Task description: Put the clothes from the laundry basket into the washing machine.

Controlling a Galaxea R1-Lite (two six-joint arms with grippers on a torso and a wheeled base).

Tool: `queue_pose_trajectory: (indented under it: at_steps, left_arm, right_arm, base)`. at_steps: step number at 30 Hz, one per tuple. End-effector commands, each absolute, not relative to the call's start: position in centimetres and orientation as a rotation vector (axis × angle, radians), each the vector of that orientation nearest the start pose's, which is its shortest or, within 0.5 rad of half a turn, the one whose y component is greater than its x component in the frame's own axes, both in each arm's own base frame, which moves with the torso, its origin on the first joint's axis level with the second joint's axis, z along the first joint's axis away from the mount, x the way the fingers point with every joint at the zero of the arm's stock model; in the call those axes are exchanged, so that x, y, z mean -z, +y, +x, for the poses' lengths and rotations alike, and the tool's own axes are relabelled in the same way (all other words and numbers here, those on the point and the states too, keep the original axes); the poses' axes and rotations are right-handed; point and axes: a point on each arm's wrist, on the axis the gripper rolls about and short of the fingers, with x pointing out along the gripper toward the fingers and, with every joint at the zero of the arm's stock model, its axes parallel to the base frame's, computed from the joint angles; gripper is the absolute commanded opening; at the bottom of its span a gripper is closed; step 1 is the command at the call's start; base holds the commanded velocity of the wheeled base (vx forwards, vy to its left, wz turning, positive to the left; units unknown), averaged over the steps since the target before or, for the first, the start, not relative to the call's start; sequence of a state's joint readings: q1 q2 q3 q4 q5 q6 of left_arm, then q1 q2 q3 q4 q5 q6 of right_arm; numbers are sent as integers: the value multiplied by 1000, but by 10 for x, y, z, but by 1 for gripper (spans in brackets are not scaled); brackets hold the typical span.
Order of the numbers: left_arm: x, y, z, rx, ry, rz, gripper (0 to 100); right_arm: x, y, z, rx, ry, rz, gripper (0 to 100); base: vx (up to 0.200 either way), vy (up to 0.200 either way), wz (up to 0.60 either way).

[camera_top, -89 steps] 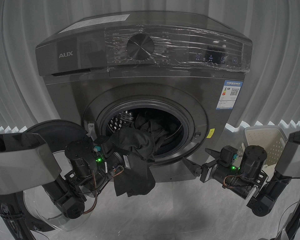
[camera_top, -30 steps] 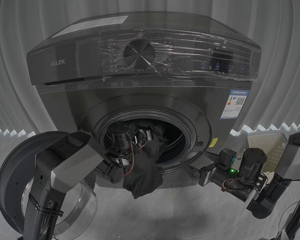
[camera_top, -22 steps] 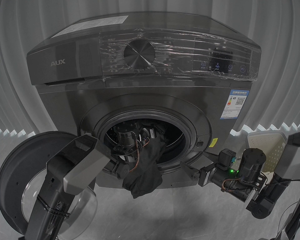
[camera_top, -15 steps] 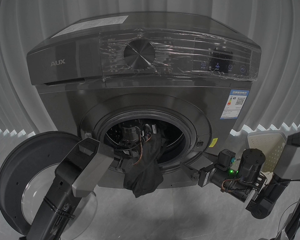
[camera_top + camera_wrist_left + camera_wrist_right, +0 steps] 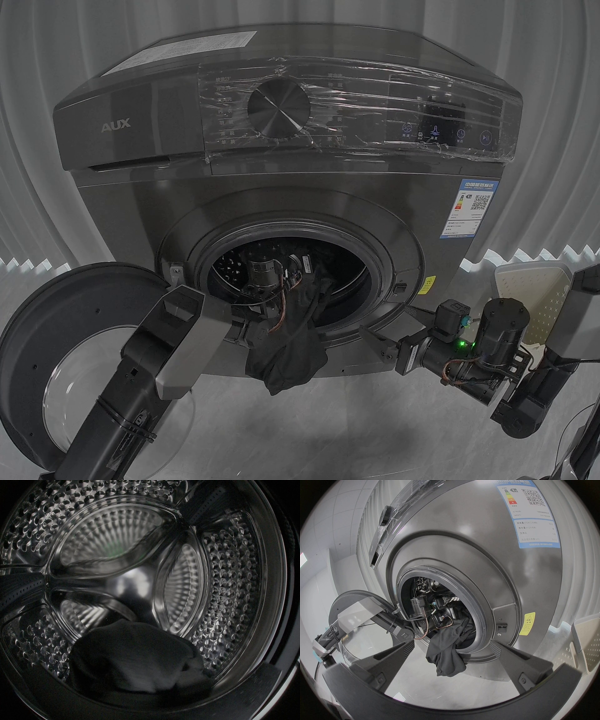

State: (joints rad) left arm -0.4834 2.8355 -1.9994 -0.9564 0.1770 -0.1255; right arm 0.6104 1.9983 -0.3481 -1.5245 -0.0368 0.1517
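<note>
The grey washing machine stands with its round door swung open to the left. My left arm's wrist is inside the drum opening, and the gripper beyond it is hidden. A black garment lies over the lower door rim, partly inside the drum and partly hanging outside; it appears again in the right wrist view. Dark cloth lies low in the steel drum. My right gripper is open and holds nothing, low and to the right of the opening.
The white laundry basket stands on the floor to the right of the machine, behind my right arm, and its corner shows in the right wrist view. Grey floor lies in front of the machine. White curtains hang behind.
My left arm has pushed deeper into the drum, and the garment's hanging part has drawn up slightly. The camera moved closer since the oldest frame. The right arm has not moved.
</note>
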Motion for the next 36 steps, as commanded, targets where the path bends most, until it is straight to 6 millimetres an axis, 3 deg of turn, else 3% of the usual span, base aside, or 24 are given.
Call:
queue_pose_trajectory:
  at_steps: [1,2,4,9,13,24,35,36]
  left_arm:
    - [-60,-259,492,323,-141,-196,100]
    - [-61,-258,492,323,-141,-196,100]
    - [-84,-252,475,330,-95,-184,100]
    - [-93,-248,440,380,44,-137,100]
    - [-70,-238,422,391,193,-88,100]
    - [-12,-230,410,398,368,-22,100]
    - [25,-234,421,394,409,12,100]
    - [27,-234,422,394,412,13,0]
  right_arm:
    - [-79,164,236,-562,167,106,100]
    - [-79,164,236,-562,167,106,100]
    - [-77,165,237,-562,173,104,100]
    - [-77,165,236,-563,175,105,100]
    - [-77,165,236,-564,175,105,100]
    - [-75,164,234,-566,187,99,100]
    - [-75,166,233,-574,186,99,100]
    - [-75,166,233,-574,184,99,100]
  base:
    - [0,0,0]
    - [0,0,0]
    - [0,0,0]
    - [0,0,0]
    - [0,0,0]
    - [0,0,0]
    - [0,0,0]
    - [0,0,0]
